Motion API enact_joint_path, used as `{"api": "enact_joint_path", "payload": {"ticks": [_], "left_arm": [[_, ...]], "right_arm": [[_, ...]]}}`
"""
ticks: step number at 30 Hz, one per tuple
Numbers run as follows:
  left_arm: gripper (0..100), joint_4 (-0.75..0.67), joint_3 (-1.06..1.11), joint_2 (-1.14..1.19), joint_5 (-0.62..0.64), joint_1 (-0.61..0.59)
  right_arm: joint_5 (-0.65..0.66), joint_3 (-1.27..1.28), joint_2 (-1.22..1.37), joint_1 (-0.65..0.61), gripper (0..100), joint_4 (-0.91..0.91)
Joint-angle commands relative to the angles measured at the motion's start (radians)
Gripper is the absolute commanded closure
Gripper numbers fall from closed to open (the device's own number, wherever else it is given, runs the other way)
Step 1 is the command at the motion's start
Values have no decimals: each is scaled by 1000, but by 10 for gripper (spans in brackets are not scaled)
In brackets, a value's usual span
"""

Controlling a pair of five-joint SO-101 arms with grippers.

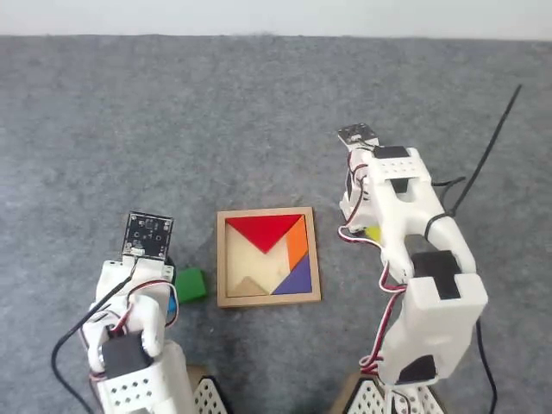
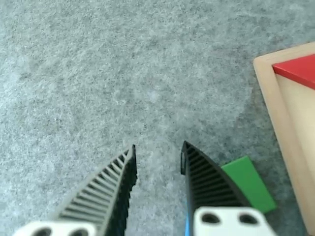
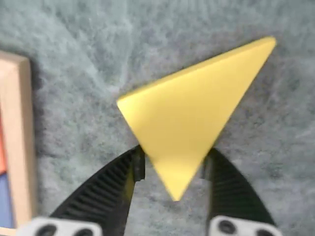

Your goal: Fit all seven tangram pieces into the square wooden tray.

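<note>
Item: yellow triangle [image 3: 192,108]. We find it between the right gripper's open fingers, apex pointing back into the jaws, long edge lying crosswise ahead of them.
Tray [image 3: 17,123]: near, off to that gripper's side, with bare wood left to fill.
Right arm: reached forward, wrist bent down.
Left gripper [image 2: 157,157]: parted, empty, low over the carpet, green piece [image 2: 248,182] just beside it.

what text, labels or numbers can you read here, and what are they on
No readable text anywhere.
Wooden tray, yellow triangle, green piece: plain, no print.
Black board on the left arm's wrist: tiny marks, too small to read.
</note>
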Motion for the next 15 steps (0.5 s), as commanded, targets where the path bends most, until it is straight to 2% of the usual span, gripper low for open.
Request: {"api": "enact_joint_path", "payload": {"ticks": [1, 4, 8, 15], "left_arm": [[852, 6, -13, -18, -9, -6], [852, 6, -13, -18, -9, -6], [852, 8, -13, -18, -9, -6], [852, 8, -13, -18, -9, -6]], "right_arm": [[-143, -81, -12, -61, 647, 53], [-245, -91, -8, -117, 608, 41], [-390, -87, -7, -156, 639, -45], [-420, -94, 73, -90, 691, -128]]}}
